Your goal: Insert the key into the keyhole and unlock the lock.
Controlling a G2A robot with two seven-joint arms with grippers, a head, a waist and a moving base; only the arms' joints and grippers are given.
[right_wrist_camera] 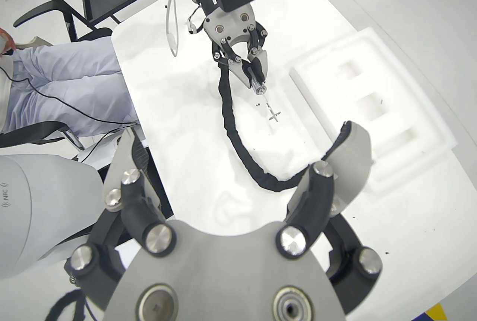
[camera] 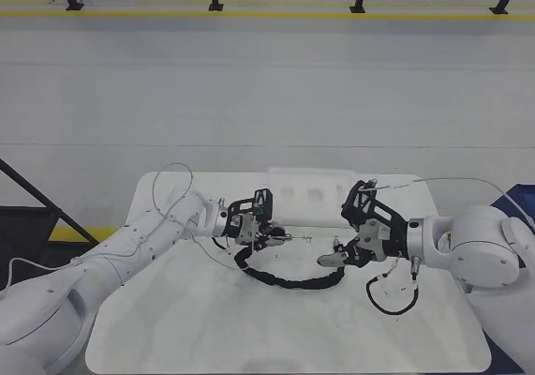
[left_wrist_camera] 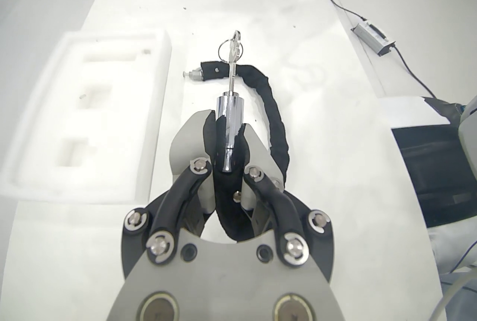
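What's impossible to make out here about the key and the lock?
- Left wrist view: the lock cylinder has its rear covered by the fingers of the left gripper. How deep the key sits inside it, and whether it is unlocked, stay hidden.
- Top view: the key is too small to judge.
- Right wrist view: the black cable has its free end behind a finger of the open right gripper.

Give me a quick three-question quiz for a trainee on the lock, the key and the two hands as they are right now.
1. True or false: the key sits in the lock cylinder.
2. Which hand grips the lock cylinder? A: left hand. B: right hand.
3. Fill in: the right hand is ____ (open or shut).
Key: 1 true; 2 A; 3 open.
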